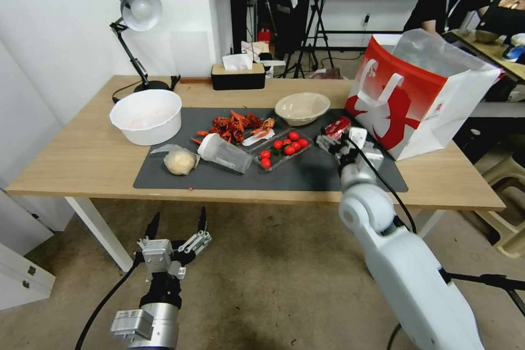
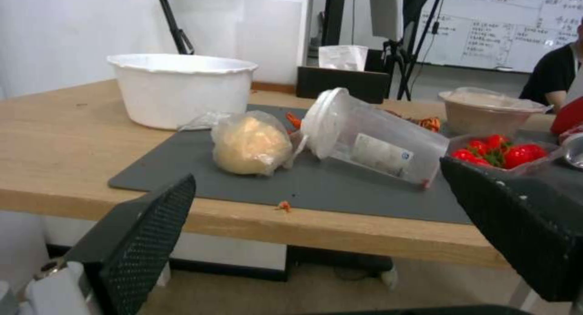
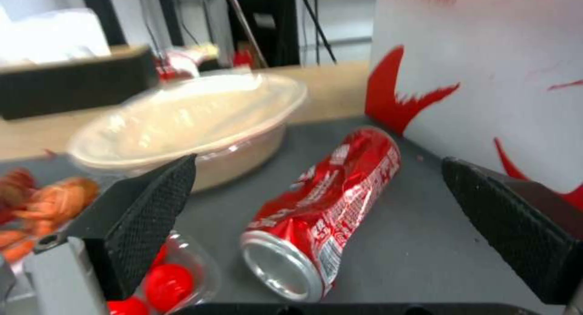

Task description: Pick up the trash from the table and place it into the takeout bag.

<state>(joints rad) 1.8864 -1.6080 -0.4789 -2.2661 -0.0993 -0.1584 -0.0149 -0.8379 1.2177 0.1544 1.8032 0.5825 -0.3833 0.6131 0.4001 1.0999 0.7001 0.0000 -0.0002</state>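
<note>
Between the open right tool's fingers lies the crushed can

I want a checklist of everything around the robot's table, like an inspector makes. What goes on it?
Surface: light wood table with a dark grey mat.
Job's things: crushed red soda can lying on its side beside the red and white takeout bag; clear lidded plastic cup tipped over; bagged beige lump; beige bowl.
Clutter: white tub, tray of red tomatoes, crayfish shells, black tissue box, desk lamp.
Grippers: right end effector open, fingers either side of the can; left end effector open, below the table's front edge.
Cables: black cable along the right arm.
Surroundings: whiteboard, tripods.
</note>
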